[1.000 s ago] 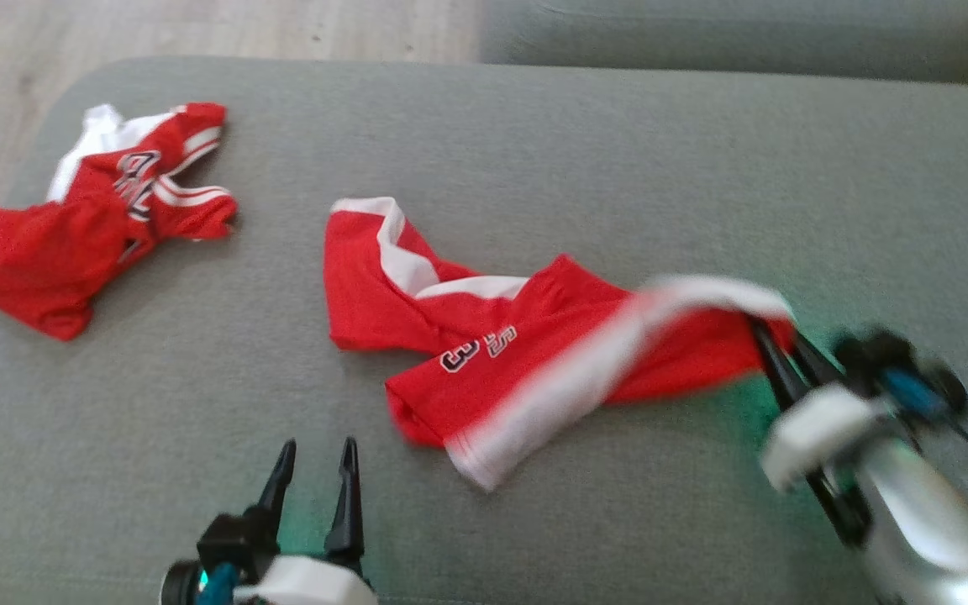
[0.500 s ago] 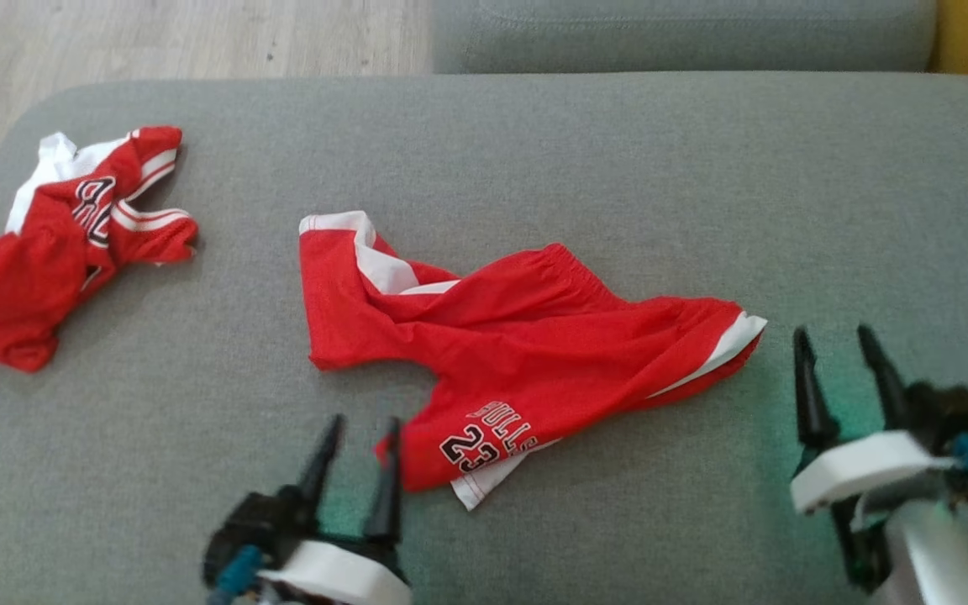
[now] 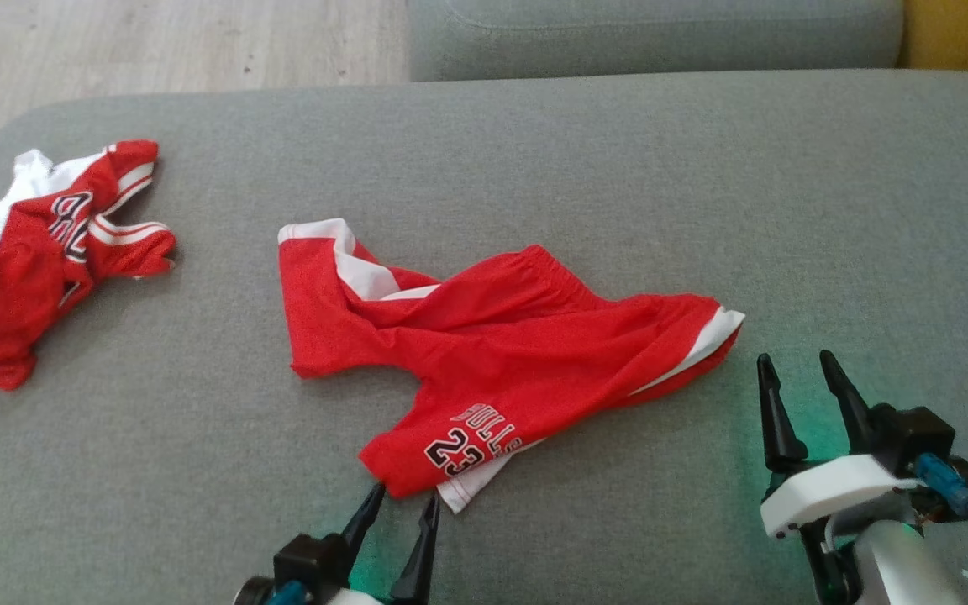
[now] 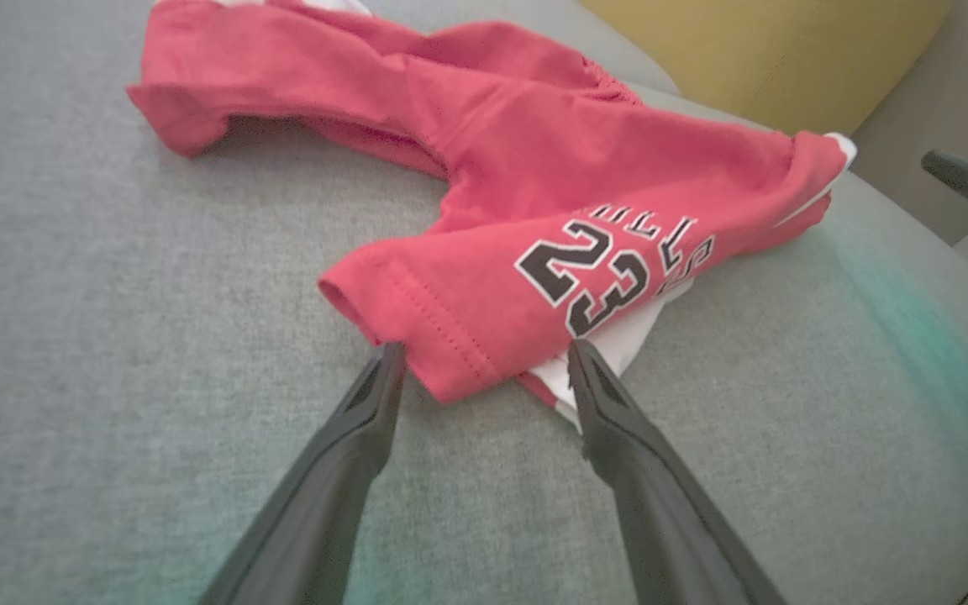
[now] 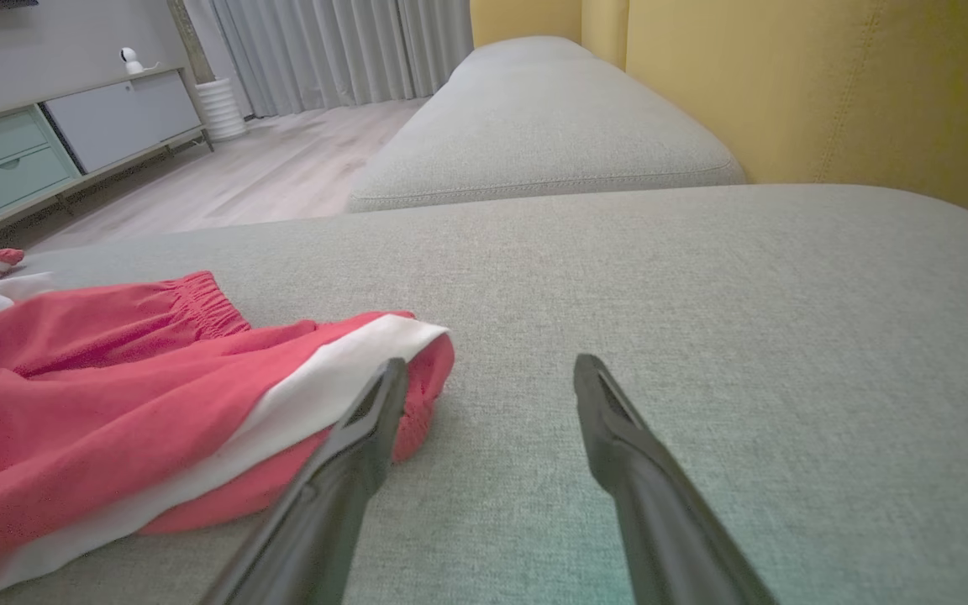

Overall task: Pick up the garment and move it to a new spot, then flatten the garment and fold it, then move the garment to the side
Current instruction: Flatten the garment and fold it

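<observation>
Red shorts point(image 3: 492, 353) on cushion point(image 3: 585, 160), L end effector point(image 3: 407, 491) wide at hem, R end effector point(image 3: 793, 356) wide

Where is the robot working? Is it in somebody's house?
Most likely a living room in a home. The red shorts lie on a big grey sofa cushion, and beyond it there are long curtains, a low cabinet with drawers and a wooden floor.

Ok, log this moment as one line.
shorts crumpled on cushion; left gripper open at leg hem; right gripper open, beside shorts; jersey far left
</observation>
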Controlling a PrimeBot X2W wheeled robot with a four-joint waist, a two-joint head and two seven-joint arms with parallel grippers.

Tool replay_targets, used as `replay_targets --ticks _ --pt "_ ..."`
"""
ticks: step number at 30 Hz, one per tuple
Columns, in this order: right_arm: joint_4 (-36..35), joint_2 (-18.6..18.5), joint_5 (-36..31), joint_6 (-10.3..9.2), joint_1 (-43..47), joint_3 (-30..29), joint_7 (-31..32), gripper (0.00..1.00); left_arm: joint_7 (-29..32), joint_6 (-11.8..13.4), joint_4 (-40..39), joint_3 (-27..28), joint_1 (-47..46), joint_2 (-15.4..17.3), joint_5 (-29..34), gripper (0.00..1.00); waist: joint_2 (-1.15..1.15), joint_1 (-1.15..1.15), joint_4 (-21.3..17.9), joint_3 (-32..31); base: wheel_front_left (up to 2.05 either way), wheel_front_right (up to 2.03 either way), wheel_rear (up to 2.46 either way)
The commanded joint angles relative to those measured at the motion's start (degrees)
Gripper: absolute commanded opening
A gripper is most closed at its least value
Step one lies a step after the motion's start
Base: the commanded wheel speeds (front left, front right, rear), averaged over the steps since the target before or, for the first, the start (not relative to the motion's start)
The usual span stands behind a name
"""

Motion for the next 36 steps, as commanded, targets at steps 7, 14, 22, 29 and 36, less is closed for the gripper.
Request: replay_targets --ticks 7,14,22,29,36 --pt "-1.5 0.04 -0.12 0.2 -2.05 1.58 -0.38 1.0 -0.56 -0.38 0.75 1.13 -2.79 -0.07 -5.17 1.0 0.0 0.0 -0.85 1.17 0.0 0.0 0.0" --pt "-1.34 0.26 0.08 0.2 -2.32 2.47 -0.38 1.0 -0.56 -1.3 -3.1 1.58 -3.07 -0.07 -5.96 1.0 0.0 0.0 -1.09 1.85 0.0 0.0 0.0" --pt "-1.04 0.27 0.6 0.2 -2.87 2.84 -0.38 1.0 -0.56 -1.5 -11.63 7.01 -4.97 -0.07 -2.84 0.0 0.0 0.0 -1.2 2.73 0.0 0.0 0.0" --pt "-0.97 0.56 0.91 0.2 -3.61 3.85 -0.38 1.0 -0.56 -1.63 -9.42 11.48 -13.2 0.09 3.06 0.0 0.0 0.0 -2.58 3.84 0.0 0.0 0.0" --pt "-1.63 0.94 1.79 0.2 -5.07 5.09 -0.38 1.0 -0.56 -1.3 3.77 15.47 -25.44 3.46 6.01 0.0 0.0 0.0 -5.67 5.99 0.0 0.0 0.0"
